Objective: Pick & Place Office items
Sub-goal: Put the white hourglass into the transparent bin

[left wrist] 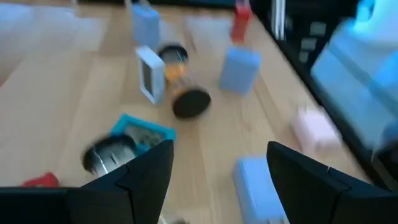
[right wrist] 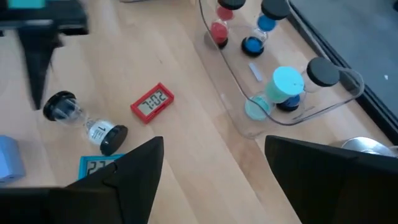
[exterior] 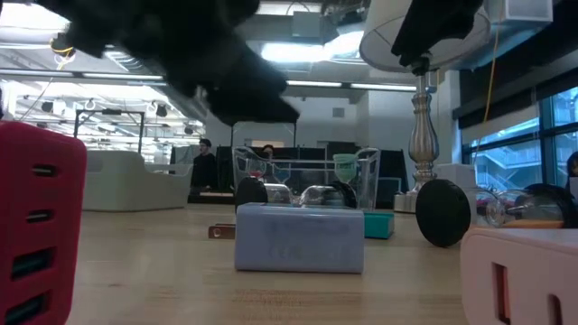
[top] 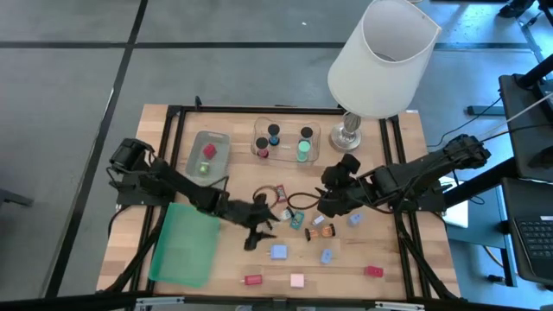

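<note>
Wooden table (top: 380,259) under white-shaded lamp (top: 380,56)

Both arms are dark, almost black, built of chunky jointed segments with rounded housings at the joints. The left hand (top: 256,226) ends in two flat, angular black fingers (left wrist: 149,171) that taper toward the tips. The right hand (top: 327,200) has matching matte black fingers (right wrist: 140,163). Thin black cables run along the arms.

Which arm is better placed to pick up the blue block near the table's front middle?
Left. The left gripper hangs open right beside the blue block; the right gripper, also open, sits farther back near the clear tray.
</note>
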